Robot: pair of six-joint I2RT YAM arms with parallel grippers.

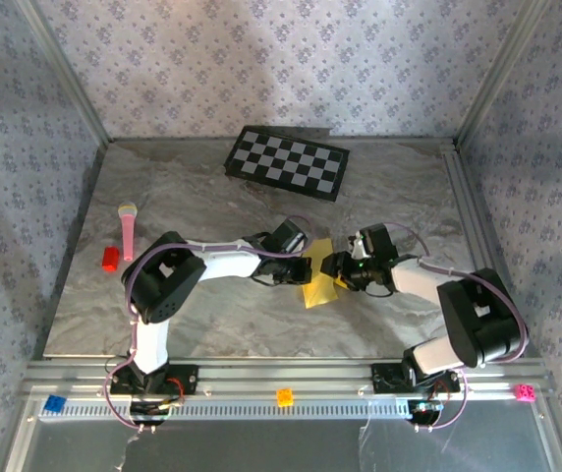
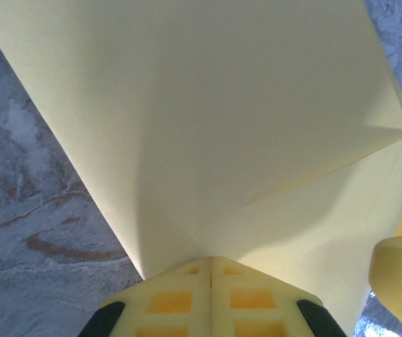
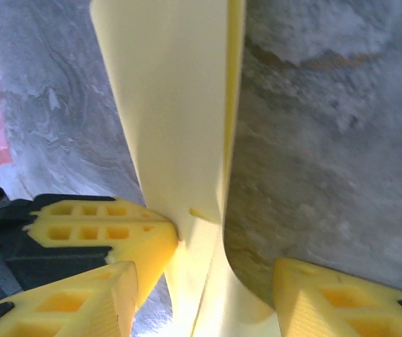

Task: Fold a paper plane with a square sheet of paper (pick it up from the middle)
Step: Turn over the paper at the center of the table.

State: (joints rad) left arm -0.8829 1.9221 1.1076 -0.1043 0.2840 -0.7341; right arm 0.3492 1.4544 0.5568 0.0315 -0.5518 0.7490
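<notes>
Arms [image 1: 224, 262] angled inward, left tool [image 2: 210, 265] pinching yellow paper [image 2: 215, 119]; right tool [image 3: 204, 281] spread astride

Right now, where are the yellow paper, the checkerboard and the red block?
yellow paper [image 1: 318, 287]: top view, lower visible part of the sheet.
checkerboard [image 1: 287, 163]: top view, middle of the board.
red block [image 1: 111, 258]: top view, middle of its top face.

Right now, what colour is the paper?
Plain pale yellow paper; the left wrist view shows it best.
</notes>
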